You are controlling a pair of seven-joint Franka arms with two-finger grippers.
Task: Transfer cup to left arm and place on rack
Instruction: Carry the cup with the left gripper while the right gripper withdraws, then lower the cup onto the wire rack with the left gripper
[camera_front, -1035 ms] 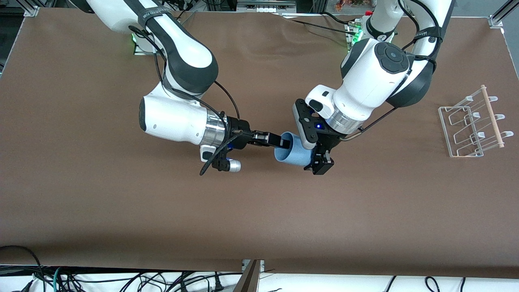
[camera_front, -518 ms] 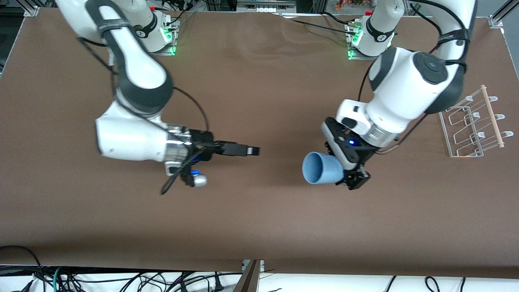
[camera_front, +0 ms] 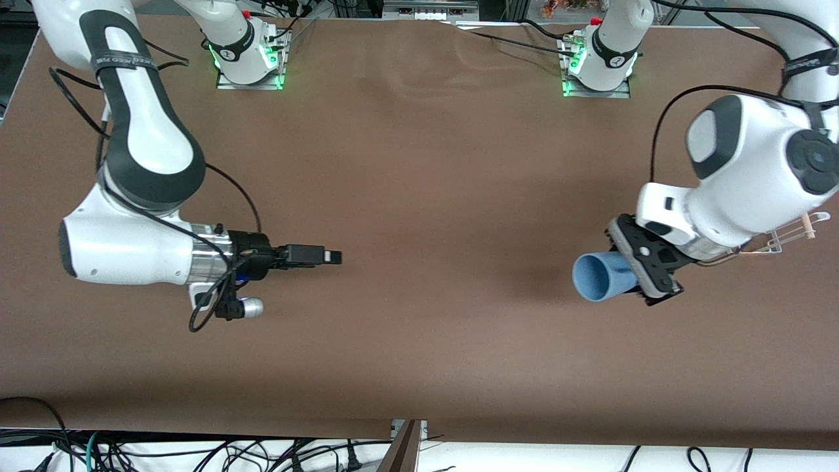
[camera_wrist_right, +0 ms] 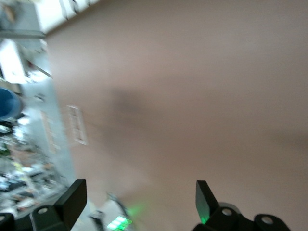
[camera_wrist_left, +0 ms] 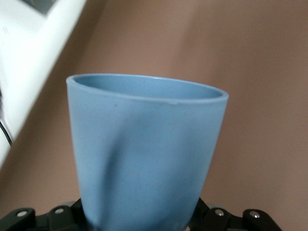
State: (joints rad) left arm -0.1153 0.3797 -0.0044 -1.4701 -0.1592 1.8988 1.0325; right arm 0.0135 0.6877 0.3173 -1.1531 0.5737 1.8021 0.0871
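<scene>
Between the jaws of the left gripper (camera_front: pixel 645 278) sits the clamped cup (camera_front: pixel 600 277), in the air over the table, while the right gripper (camera_front: pixel 331 257) waits spread, holding nothing.

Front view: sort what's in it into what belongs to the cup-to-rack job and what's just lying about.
Part of the job:
- small light-blue plastic cup, held sideways in the left hand, over the brown table
- white wire rack with wooden rod, mostly hidden by the left arm
- right hand, open and empty, over the table

Just lying about:
- cables below the table's near edge

A brown table (camera_front: pixel 419 341) with cables (camera_front: pixel 196 452) along its near edge
</scene>
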